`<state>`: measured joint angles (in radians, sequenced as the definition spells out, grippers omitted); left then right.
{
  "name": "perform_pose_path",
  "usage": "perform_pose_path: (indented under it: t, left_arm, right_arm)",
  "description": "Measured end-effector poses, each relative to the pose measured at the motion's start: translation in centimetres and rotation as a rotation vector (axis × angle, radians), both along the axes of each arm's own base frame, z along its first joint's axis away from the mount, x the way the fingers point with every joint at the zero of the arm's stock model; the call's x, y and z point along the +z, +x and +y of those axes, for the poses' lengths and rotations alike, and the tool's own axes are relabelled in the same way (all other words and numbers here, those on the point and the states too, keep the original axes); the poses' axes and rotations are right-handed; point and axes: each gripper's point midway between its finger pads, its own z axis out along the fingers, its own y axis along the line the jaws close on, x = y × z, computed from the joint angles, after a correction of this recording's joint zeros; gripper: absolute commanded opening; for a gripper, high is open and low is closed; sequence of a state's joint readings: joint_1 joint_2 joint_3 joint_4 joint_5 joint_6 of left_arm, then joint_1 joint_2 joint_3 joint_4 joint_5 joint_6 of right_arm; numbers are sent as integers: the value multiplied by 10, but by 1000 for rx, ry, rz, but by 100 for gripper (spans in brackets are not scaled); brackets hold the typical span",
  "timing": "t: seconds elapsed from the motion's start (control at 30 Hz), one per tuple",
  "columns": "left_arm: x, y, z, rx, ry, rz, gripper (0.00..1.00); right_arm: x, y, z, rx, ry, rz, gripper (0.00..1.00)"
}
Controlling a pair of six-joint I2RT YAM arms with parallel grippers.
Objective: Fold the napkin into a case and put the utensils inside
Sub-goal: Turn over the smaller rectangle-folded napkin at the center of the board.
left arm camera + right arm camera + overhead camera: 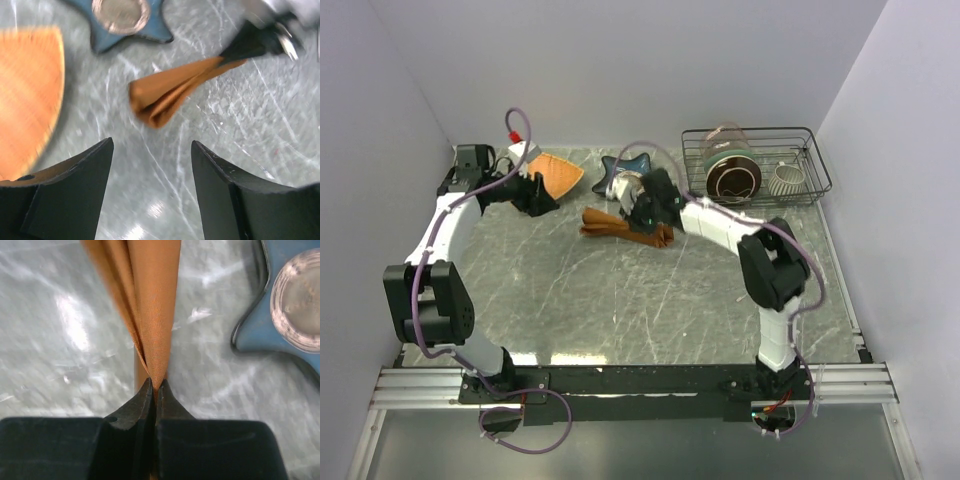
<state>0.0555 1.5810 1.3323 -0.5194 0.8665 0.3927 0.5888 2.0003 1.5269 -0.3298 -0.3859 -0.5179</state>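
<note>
The rust-orange napkin hangs bunched in long narrow folds from my right gripper, just above the marble table. My right gripper is shut on the napkin's middle, and the cloth fans out from the pinched tips. My left gripper hovers to the left of the napkin, open, with only bare table between its fingers. It touches nothing. The utensils are out of view.
A blue star-shaped dish with a round centre sits just behind the napkin. An orange woven triangular plate lies beside my left gripper. A wire rack with crockery stands at the back right.
</note>
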Motion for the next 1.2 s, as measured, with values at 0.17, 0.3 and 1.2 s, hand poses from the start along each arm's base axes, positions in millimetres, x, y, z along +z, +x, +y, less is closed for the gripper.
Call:
perform_pose_path:
  t: [0.17,0.3,1.2]
  left_arm:
    - [-24,-6,24,109,-40,112,68]
    - [-34,-10,28,135,-50,153,68]
    - [-36,-28,8,151,-190,317,60]
  right_arm:
    - [-26,-46,0,57,-115,-157,0]
    - [-43,-68,8,119,-169,-261,0]
    - [32,-135,48,226,-13,-192,96]
